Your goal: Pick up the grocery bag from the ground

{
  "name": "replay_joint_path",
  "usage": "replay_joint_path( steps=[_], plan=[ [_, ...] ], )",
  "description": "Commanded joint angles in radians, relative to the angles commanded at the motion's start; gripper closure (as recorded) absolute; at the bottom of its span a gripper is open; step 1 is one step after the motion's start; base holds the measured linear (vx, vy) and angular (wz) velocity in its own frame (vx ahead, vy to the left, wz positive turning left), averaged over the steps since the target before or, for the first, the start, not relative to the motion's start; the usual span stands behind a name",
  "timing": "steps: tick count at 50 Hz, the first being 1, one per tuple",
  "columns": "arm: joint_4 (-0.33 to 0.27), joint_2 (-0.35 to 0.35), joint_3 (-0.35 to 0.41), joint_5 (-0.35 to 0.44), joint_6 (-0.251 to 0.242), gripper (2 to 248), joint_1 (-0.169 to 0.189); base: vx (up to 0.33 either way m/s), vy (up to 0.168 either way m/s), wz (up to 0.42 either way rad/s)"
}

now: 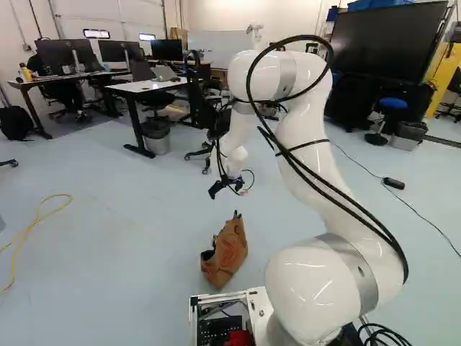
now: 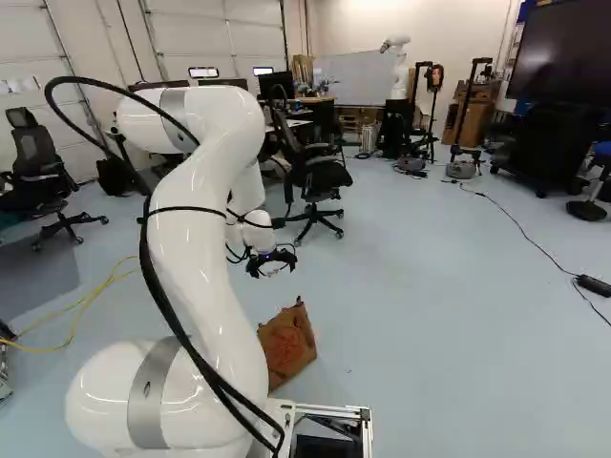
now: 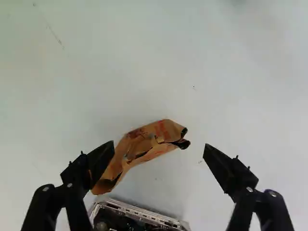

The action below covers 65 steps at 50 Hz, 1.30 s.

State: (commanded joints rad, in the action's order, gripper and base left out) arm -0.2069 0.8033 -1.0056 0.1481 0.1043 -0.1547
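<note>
1. Spreads the two fingers [image 3: 99, 161] of the gripper [image 2: 272, 266] wide apart, with nothing gripped and open air from tip to tip.
2. Shows the brown paper grocery bag [image 3: 161, 131] on the floor [image 3: 144, 57], below the fingers and apart from them. In the wrist view, has one end of it between the fingertips and the other running behind one finger, nearer to that finger than to its partner.
3. Gives the bag a creased, folded look, with red marks on its side and a tilted stance in the left base view.
4. Beside the bag, under the fingers on the side toward the arm [image 1: 313, 162], has the metal frame [image 3: 144, 211] of the base.
5. Off to the left of the fingers, has a yellow cable [image 1: 27, 231] on the floor; off to the right, a black cord [image 1: 425, 220] with a small black box [image 1: 394, 183].
6. Farther ahead of the fingers, has a black office chair [image 2: 315, 176] and a grey bin [image 1: 156, 138] by a white-topped desk [image 1: 144, 86].
7. Farthest from the fingers, has a whiteboard [image 2: 353, 81] and another robot [image 2: 399, 76], plus a large dark screen [image 1: 385, 40] to the right.
</note>
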Motion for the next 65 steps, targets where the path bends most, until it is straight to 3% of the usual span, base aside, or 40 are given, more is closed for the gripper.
replay_joint_path(
  steps=[65],
  plan=[
    [0.0,0.242,-0.159,-0.078,0.907,3,0.0,0.0,0.0,0.0]
  ],
)
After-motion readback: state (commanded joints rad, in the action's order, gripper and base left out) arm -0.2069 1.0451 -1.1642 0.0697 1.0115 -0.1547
